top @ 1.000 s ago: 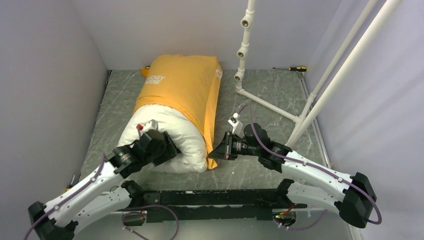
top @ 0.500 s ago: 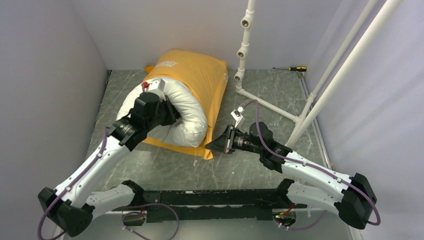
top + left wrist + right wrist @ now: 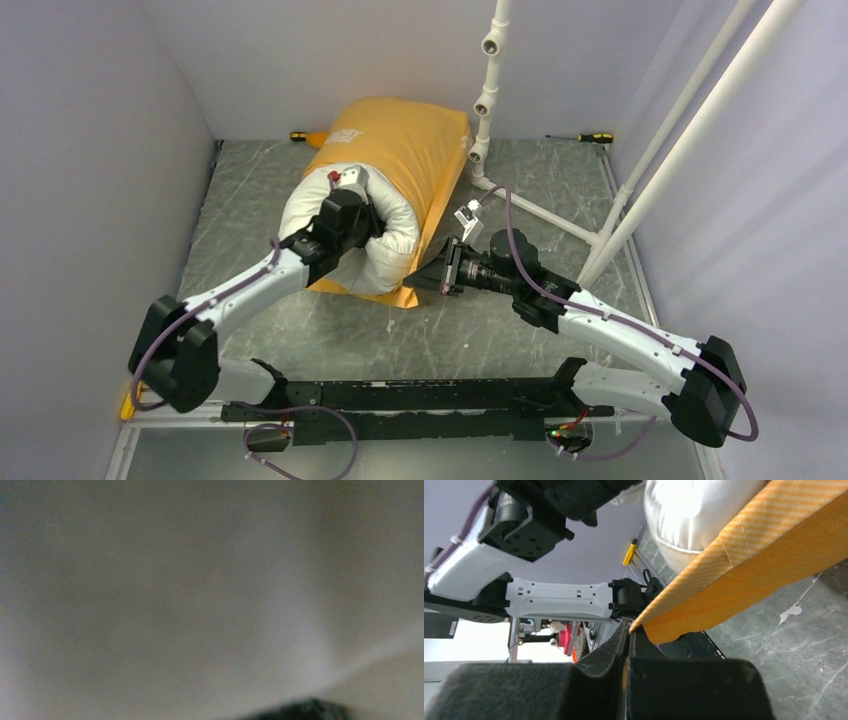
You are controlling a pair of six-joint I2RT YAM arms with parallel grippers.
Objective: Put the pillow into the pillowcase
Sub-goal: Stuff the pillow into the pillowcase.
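Note:
The white pillow (image 3: 385, 245) lies with its far half inside the orange-yellow pillowcase (image 3: 410, 150); its near end bulges out. My left gripper (image 3: 368, 222) is pressed deep into that near end, its fingers sunk in the fabric. The left wrist view is filled with blurred white pillow (image 3: 200, 590), so I cannot see the jaws. My right gripper (image 3: 628, 625) is shut on the pillowcase (image 3: 764, 555) at a corner of its open end, right of the pillow (image 3: 684, 510), with orange cloth pinched between the pads.
A white pipe frame (image 3: 485, 100) stands just right of the pillowcase, its slanted poles (image 3: 680, 130) farther right. A yellow-handled screwdriver (image 3: 590, 137) lies by the back wall, another (image 3: 298, 135) behind the pillowcase. Grey walls close the left, back and right sides.
The left arm has stretched forward and shoved the pillow away from me and to the right, further into the case. The right gripper moved forward with the case's corner still pinched.

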